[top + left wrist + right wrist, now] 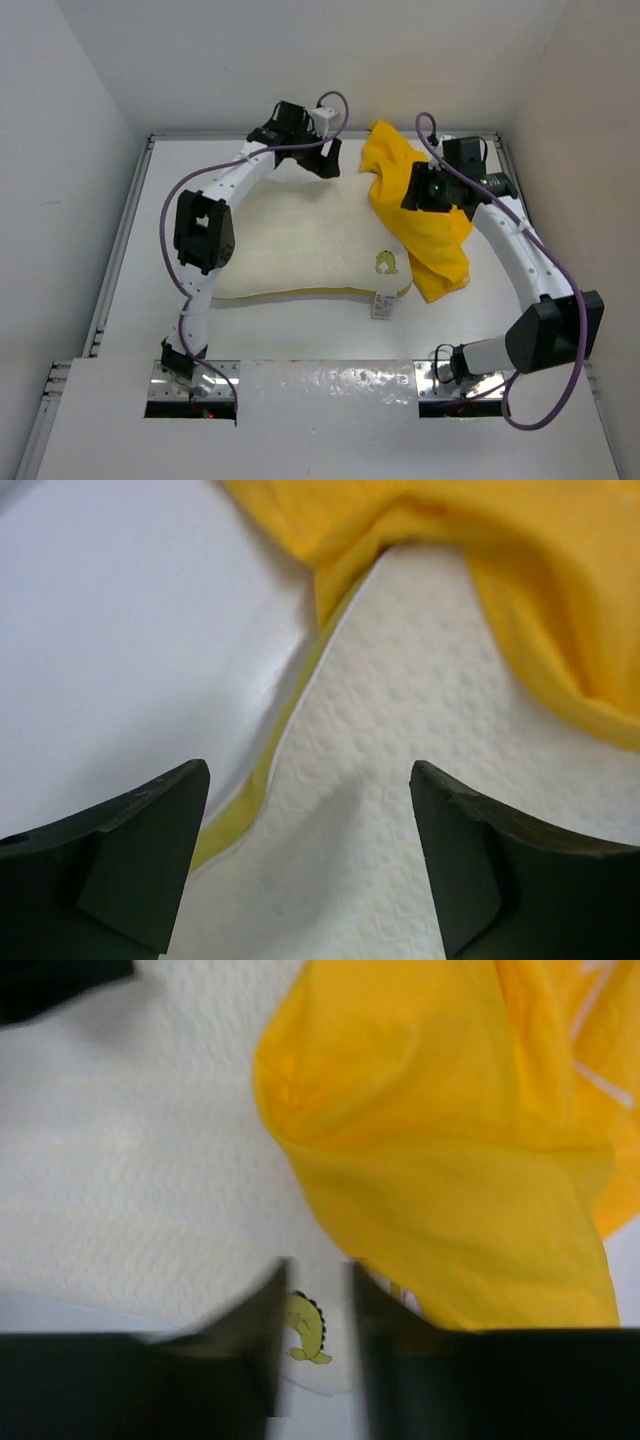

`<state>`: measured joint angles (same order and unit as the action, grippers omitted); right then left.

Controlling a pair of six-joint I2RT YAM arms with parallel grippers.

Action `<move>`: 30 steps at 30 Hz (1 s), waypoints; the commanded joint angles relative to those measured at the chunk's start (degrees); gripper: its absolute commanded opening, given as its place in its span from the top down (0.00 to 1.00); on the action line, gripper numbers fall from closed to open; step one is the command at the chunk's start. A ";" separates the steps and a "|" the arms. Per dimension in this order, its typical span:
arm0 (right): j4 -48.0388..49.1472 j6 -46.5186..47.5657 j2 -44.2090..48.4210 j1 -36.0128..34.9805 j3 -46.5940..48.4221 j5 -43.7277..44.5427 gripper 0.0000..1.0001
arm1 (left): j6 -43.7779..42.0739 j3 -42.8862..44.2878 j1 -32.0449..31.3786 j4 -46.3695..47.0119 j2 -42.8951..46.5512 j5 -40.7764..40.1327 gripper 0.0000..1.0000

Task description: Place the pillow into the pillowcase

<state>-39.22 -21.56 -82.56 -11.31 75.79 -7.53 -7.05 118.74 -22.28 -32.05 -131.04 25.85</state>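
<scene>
The cream-white pillow [300, 245] lies flat in the middle of the table, with a small yellow emblem [385, 263] and a white tag [381, 305] at its near right corner. The yellow pillowcase [425, 225] lies bunched over and beside the pillow's right end. My left gripper [328, 165] hovers at the pillow's far edge; in the left wrist view it [310, 810] is wide open and empty over the dimpled pillow [400, 780] and its yellow edge band [262, 770]. My right gripper [425, 192] is above the pillowcase; in the right wrist view it [318, 1280] is narrowly open, blurred, with nothing between the fingers.
White walls enclose the table [150, 250] at the back and both sides. A raised rail [115, 260] runs along the left edge. The pillowcase [480, 550] lies just beyond the left fingers. The emblem [305, 1328] shows through the right gripper's gap.
</scene>
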 commanded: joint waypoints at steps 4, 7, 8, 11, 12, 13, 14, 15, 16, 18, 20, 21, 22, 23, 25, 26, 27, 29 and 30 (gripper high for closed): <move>1.51 -2.78 5.39 2.34 -9.69 6.11 0.26 | -24.70 12.21 -3.02 -9.05 9.05 3.23 0.24; 1.69 -4.63 7.23 3.75 -12.93 12.78 0.67 | -38.85 13.19 -8.11 -23.63 10.28 2.72 0.47; 1.34 -4.72 7.76 4.01 -13.90 16.11 0.69 | -41.53 12.66 -9.61 -30.89 10.37 2.37 0.50; 0.73 -4.19 10.49 4.10 -18.47 20.26 0.32 | -48.84 8.19 -14.27 -40.85 11.33 3.68 0.49; 0.64 -3.58 11.45 4.10 -20.92 21.58 0.26 | -50.15 6.00 -16.19 -42.64 11.95 4.03 0.46; 0.38 -3.31 13.29 4.10 -22.25 21.94 0.21 | -50.52 4.41 -17.43 -43.44 12.56 2.91 0.41; 0.46 -2.62 14.26 4.19 -24.79 22.29 0.18 | -51.04 1.26 -19.97 -43.36 13.87 1.68 0.38; 0.64 -2.26 15.23 4.19 -25.94 22.64 0.18 | -51.05 -0.16 -21.30 -43.36 14.32 0.62 0.36; 1.33 -1.91 16.11 4.10 -27.26 22.91 0.15 | -51.74 -1.65 -22.70 -43.27 14.76 -1.39 0.31; 2.91 -0.33 17.96 4.19 -30.85 23.44 0.12 | -51.14 -6.12 -25.77 -40.64 15.81 -3.42 0.28; 6.34 0.55 18.14 4.10 -32.98 23.70 0.10 | -49.73 -11.30 -28.15 -36.09 16.52 -6.50 0.25; 7.57 0.64 17.71 4.10 -34.55 23.44 0.09 | -49.38 -12.90 -28.78 -34.58 17.13 -7.64 0.22; 9.76 0.47 17.27 4.10 -35.09 23.35 0.09 | -48.16 -14.74 -29.30 -31.00 17.40 -10.09 0.14; 10.91 0.12 16.57 4.19 -35.44 23.44 0.09 | -47.54 -16.42 -29.66 -29.49 17.66 -10.90 0.10; 14.15 -0.23 14.28 4.19 -36.15 23.09 0.09 | -43.78 -20.90 -30.19 -23.97 17.84 -13.78 0.04; 15.22 -0.15 13.49 4.10 -36.24 22.65 0.09 | -42.36 -22.31 -30.19 -22.11 17.84 -14.76 0.04; 15.92 -0.06 11.83 4.19 -36.24 21.95 0.09 | -41.39 -25.11 -30.19 -20.26 18.10 -15.64 0.03; 18.30 0.12 9.98 4.19 -36.33 20.20 0.09 | -38.05 -28.28 -30.19 -13.41 18.63 -19.59 0.04; 18.83 0.29 8.14 4.19 -36.33 19.93 0.10 | -35.86 -31.00 -30.19 -11.12 18.81 -21.26 0.06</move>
<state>-26.81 -22.13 -72.07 -7.25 39.48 13.85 -49.23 92.14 -52.80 -53.76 -114.91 12.58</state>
